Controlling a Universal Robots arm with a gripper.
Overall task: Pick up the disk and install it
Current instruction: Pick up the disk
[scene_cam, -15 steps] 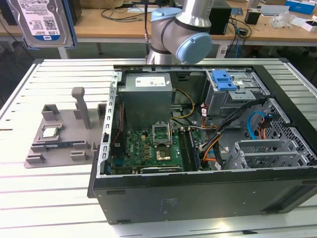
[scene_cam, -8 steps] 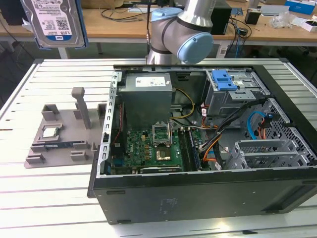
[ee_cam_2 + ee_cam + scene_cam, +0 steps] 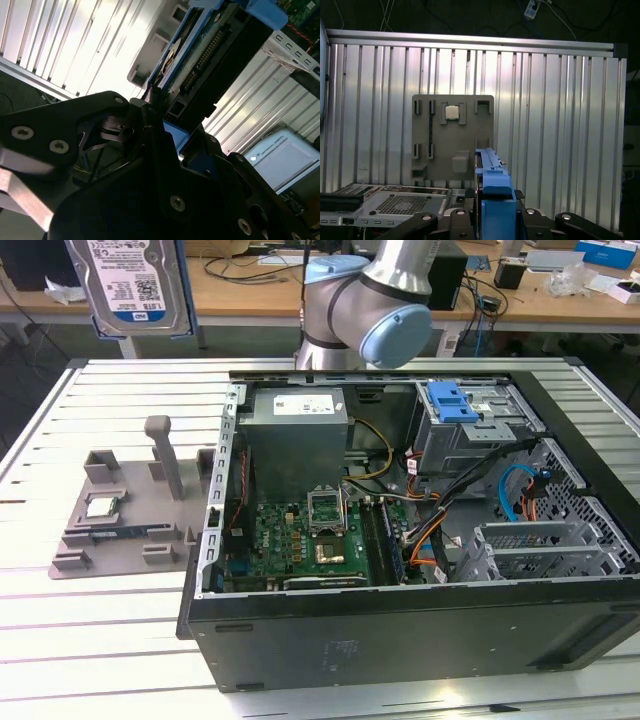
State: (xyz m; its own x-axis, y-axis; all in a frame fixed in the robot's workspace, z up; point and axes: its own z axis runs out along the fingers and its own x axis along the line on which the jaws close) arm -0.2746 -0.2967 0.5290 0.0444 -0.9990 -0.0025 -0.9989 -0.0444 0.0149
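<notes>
Fingers (image 3: 152,120) clamped on the disk (image 3: 135,285), which is held high in the air beside the open computer case (image 3: 400,640).
We see in both wrist views that the fingers grip the disk by its blue carrier bracket (image 3: 492,187). The disk hangs well apart from the case and clearly higher than it, on the side of the case where the grey tray (image 3: 135,502) lies on the table (image 3: 80,640). We judge that the pick-up is done and the carrying is in hand; the install is not yet begun. In our view, the install calls for lining the disk up with the drive cage (image 3: 470,435) inside the case, avoiding the cables (image 3: 440,510) just beside that cage.
</notes>
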